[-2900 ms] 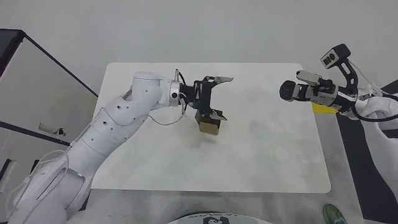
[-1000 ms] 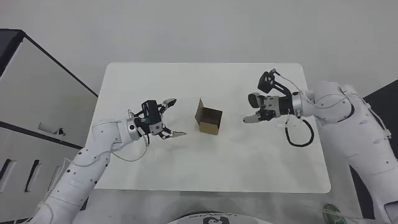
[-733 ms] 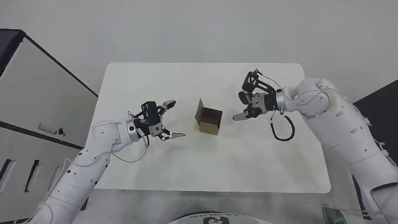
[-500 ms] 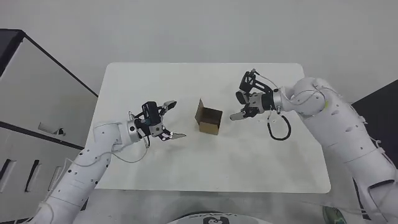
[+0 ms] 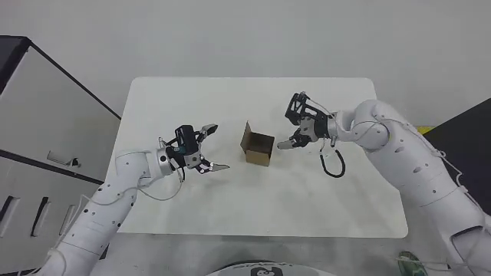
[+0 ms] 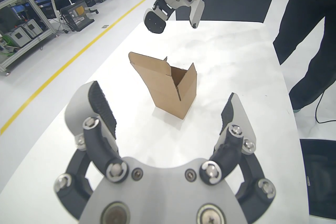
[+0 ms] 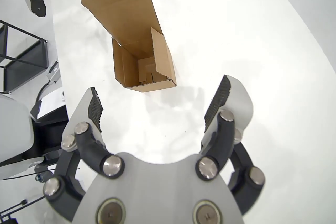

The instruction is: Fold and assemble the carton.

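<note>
A small brown carton (image 5: 258, 146) stands upright mid-table with its top open and one long flap raised; it also shows in the left wrist view (image 6: 168, 89) and the right wrist view (image 7: 143, 57), where its folded bottom is visible inside. My left gripper (image 5: 209, 147) hovers to the carton's left, open and empty (image 6: 168, 109). My right gripper (image 5: 288, 129) is just right of the carton, open and empty (image 7: 160, 101), a little above the tabletop and apart from the carton. The right gripper also appears beyond the carton in the left wrist view (image 6: 174, 22).
The white table (image 5: 322, 199) has bare surface all around the carton. A dark rack (image 5: 31, 107) stands off the table's left side. A person's legs (image 6: 309, 25) stand beside the table's right edge in the left wrist view.
The left gripper drew back left from the carton, then stayed still. The right arm swung in from the far right and closed steadily toward the carton.
</note>
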Action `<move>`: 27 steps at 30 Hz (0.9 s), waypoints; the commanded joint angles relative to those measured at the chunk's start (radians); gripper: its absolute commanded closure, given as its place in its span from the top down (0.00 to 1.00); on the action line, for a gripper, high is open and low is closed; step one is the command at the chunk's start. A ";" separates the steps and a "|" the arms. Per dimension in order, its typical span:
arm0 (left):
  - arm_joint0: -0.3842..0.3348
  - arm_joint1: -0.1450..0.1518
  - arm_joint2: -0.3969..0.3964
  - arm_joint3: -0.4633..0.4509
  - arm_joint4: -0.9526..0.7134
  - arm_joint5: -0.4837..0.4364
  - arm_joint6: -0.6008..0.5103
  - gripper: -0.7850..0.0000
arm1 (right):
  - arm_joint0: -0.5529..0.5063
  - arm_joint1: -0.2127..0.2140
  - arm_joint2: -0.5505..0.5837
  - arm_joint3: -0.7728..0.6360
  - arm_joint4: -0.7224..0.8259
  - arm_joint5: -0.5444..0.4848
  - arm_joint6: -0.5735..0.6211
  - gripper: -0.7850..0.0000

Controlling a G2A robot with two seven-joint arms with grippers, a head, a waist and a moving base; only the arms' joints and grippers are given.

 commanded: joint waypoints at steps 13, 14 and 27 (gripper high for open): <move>0.000 0.000 0.000 0.000 0.000 0.000 0.000 1.00 | 0.054 -0.065 -0.141 0.040 -0.232 0.056 -0.133 0.45; 0.000 0.000 0.000 0.000 0.000 0.000 0.000 1.00 | 0.059 -0.070 -0.148 0.046 -0.234 0.058 -0.136 0.44; 0.000 0.000 0.000 0.000 0.000 0.000 0.000 1.00 | 0.109 -0.120 -0.215 0.108 -0.279 0.091 -0.132 0.38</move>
